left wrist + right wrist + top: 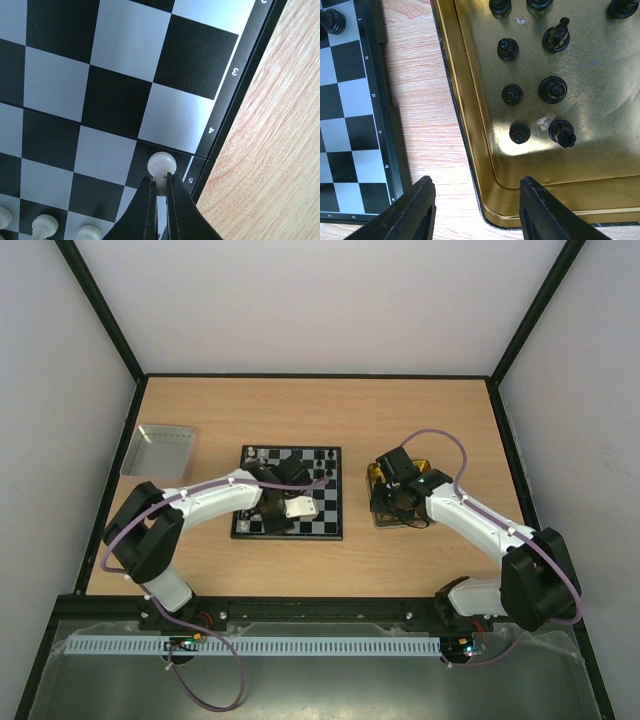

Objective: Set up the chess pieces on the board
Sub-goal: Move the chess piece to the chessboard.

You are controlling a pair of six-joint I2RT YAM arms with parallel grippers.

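A light wooden worktop (300,410) fills a booth of pale walls (320,300) edged by black frame posts (100,310). A shallow silver metal tray (163,448) lies at the left of the overhead frame. A small black-and-white checkered chessboard (330,522) lies at centre, with a yellow-tinted shallow tray (470,125) just to its right.

The left end effector (159,182) pinches a white pawn (162,164) by its stem, over a dark square beside the border's "5". I cannot tell whether the pawn touches the board. The right end effector (476,184) hangs with its jaws apart and nothing between them, above the yellow tray's near corner. Black chess pieces (552,90) stand in that tray.

From overhead, the arms cover mid-board and most of the yellow tray. More white pieces (44,225) are cut off at the lower left of the left wrist view.
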